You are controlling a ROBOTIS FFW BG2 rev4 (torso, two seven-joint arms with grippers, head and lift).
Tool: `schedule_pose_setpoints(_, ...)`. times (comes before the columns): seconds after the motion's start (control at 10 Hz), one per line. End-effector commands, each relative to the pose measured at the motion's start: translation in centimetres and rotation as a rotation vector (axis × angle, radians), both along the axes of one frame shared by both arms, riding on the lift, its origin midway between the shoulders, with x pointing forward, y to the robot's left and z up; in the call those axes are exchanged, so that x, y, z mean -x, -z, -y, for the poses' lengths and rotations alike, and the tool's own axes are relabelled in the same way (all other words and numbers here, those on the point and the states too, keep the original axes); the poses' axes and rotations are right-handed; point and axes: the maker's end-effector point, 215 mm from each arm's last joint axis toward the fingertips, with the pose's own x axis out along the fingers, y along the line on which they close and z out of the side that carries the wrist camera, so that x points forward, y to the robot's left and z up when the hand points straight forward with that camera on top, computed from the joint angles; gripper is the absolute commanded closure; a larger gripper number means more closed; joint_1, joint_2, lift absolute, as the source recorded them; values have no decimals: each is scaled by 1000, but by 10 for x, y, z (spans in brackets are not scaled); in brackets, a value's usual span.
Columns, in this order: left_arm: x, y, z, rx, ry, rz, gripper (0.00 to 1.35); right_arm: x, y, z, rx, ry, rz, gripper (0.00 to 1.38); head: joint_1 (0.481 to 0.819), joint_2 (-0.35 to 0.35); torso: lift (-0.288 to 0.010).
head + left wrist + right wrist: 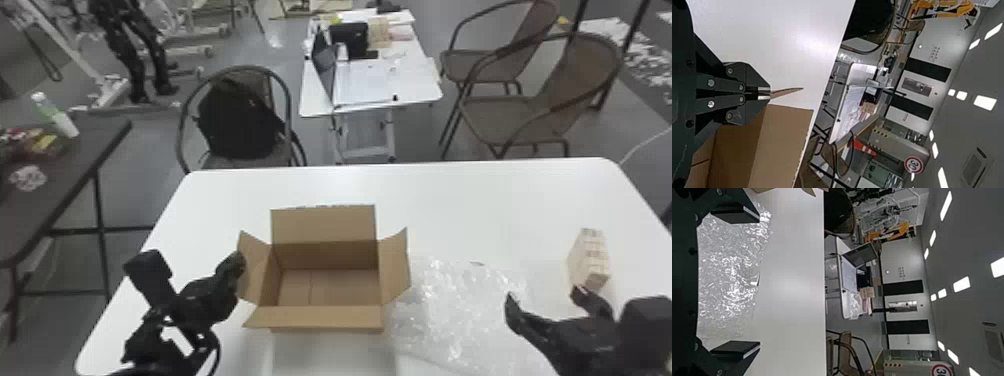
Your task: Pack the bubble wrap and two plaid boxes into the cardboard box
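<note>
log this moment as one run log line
cardboard box: open, nothing inside | left gripper: jaws shut on its left flap | right gripper: jaws open near bubble wrap | plaid box: on table

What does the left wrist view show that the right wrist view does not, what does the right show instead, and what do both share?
Left wrist view: the left pincer shut on a box flap, and a traffic cone.

Right wrist view: the open right pincer and bubble wrap.

Both: parts of the cardboard box, white table and round sign.
</note>
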Motion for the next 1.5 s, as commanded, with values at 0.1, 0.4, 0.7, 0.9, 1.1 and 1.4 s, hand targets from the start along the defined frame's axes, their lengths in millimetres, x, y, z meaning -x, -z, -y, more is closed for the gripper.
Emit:
schedule_pose_setpoints(0.1,-3,-1,5,-6,8,2,1220,-17,26,-26,-72,-50,-103,162,695,201,-38)
schedule_pose_setpoints(0.4,-7,-6,8,-17,14,13,1220,-11,48,-23,-117,84,-220,162,695,210,-38)
schedule_pose_setpoints(0.7,-6,-5,7,-19,13,11,1220,-12,84,-22,-156,149,-319,160,695,200,-38)
schedule_pose_setpoints(0.9,-8,-7,10,-21,18,16,1220,-20,96,-36,-126,107,-360,157,695,211,-38)
schedule_pose_setpoints(1.1,-9,-6,12,-24,20,18,1220,-14,111,-35,-52,106,-433,162,695,218,-38)
schedule_pose_setpoints(1.4,-10,-7,10,-31,15,22,1220,-17,126,-36,-6,59,-467,677,695,215,-38)
